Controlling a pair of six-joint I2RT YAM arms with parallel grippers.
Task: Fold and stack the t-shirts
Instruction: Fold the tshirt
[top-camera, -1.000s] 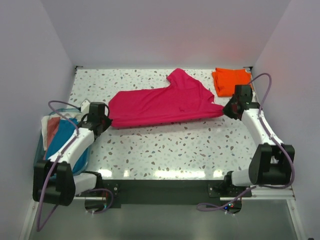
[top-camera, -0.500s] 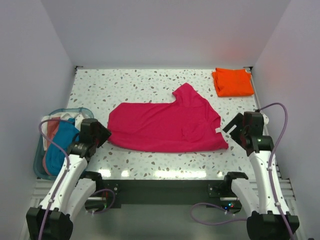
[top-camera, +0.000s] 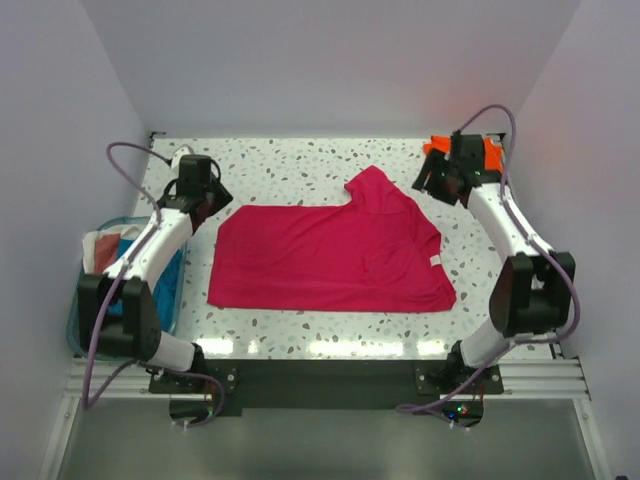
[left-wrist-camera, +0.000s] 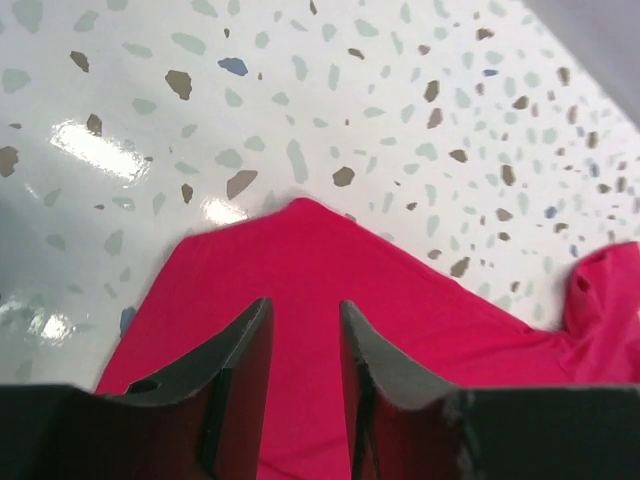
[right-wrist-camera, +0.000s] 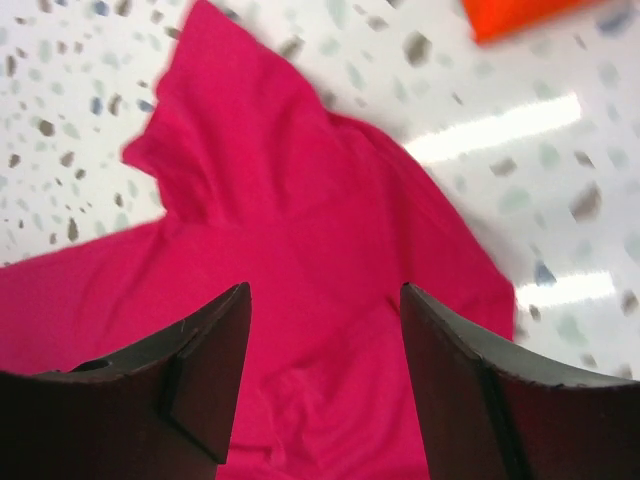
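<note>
Because the magenta-pink cloth t-shirt (top-camera: 330, 255) lies spread flat, left gripper (left-wrist-camera: 305, 305) and right gripper (right-wrist-camera: 325, 290) hover over its far corners, jaws apart and empty, likely to pinch a fold.

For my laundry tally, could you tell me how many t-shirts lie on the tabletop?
2. The magenta t-shirt lies spread at centre; the orange t-shirt sits at the far right corner, partly hidden by the right arm. The left basket may hold more.

Lab test booth: blank white walls (top-camera: 330, 60) around speckled tabletop (top-camera: 300, 165).
</note>
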